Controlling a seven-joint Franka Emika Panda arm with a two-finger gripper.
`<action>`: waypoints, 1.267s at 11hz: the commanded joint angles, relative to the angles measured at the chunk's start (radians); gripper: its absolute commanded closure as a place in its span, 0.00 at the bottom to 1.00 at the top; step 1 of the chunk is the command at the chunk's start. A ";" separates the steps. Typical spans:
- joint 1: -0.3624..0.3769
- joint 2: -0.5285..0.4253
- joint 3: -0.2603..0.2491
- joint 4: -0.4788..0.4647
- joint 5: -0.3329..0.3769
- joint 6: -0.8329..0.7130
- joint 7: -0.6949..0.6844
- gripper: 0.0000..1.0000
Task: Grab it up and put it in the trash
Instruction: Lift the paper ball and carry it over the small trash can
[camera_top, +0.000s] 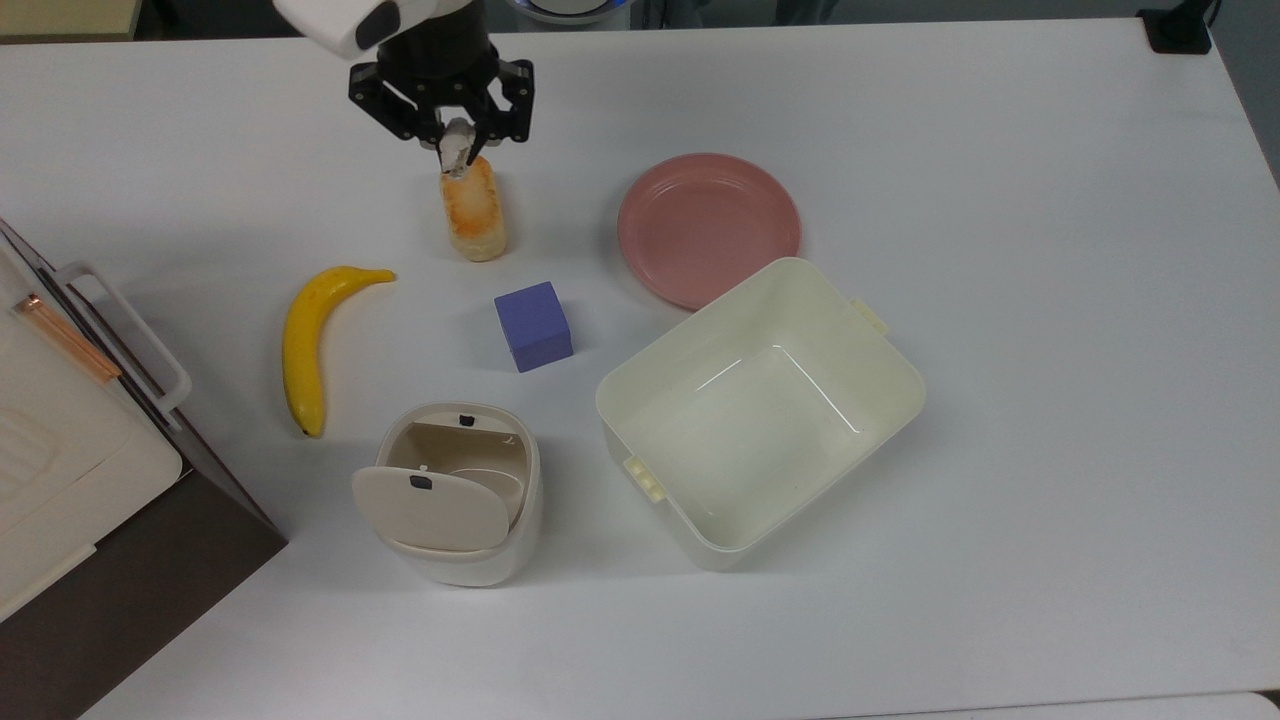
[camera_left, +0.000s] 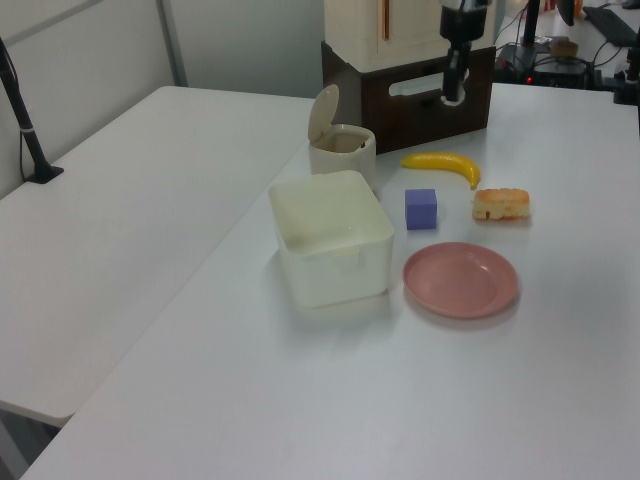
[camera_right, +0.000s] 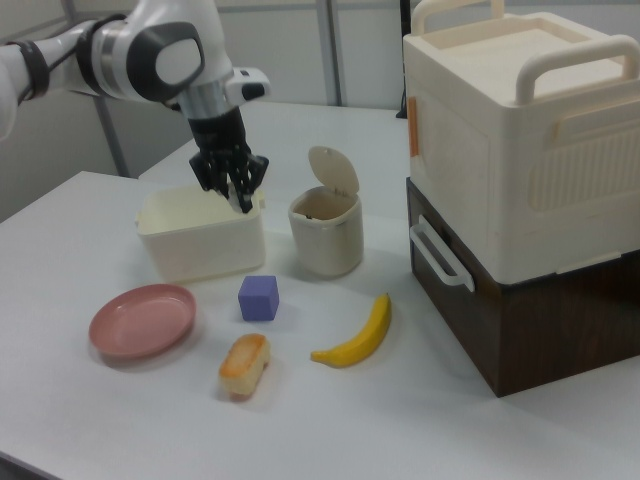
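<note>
My gripper (camera_top: 456, 148) hangs high over the table, shut on the small crumpled white paper ball (camera_top: 457, 157). In the top view it overlaps the far end of the bread loaf (camera_top: 473, 208). The right view has the gripper (camera_right: 240, 196) in front of the cream tub, with the paper ball (camera_right: 244, 204) at its fingertips. In the left view the gripper (camera_left: 453, 94) points down in front of the dark cabinet. The trash (camera_top: 531, 482), a rounded cream bin with its flap lid (camera_top: 430, 510) swung open, stands near the table's front; it also appears as the trash (camera_left: 342, 160) and the trash (camera_right: 325, 245).
A banana (camera_top: 305, 340) and a purple cube (camera_top: 533, 325) lie between gripper and bin, with a pink plate to their right in the top view. A large rectangular cream tub (camera_top: 760, 420) stands to the bin's right in the top view. A dark cabinet with a cream box (camera_top: 60, 470) sits at the top view's left edge.
</note>
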 joint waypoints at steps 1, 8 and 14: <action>0.019 0.039 -0.008 0.045 0.016 0.121 0.061 1.00; 0.080 0.235 -0.007 0.080 -0.016 0.508 0.128 1.00; 0.047 0.361 -0.008 0.119 -0.025 0.761 0.149 1.00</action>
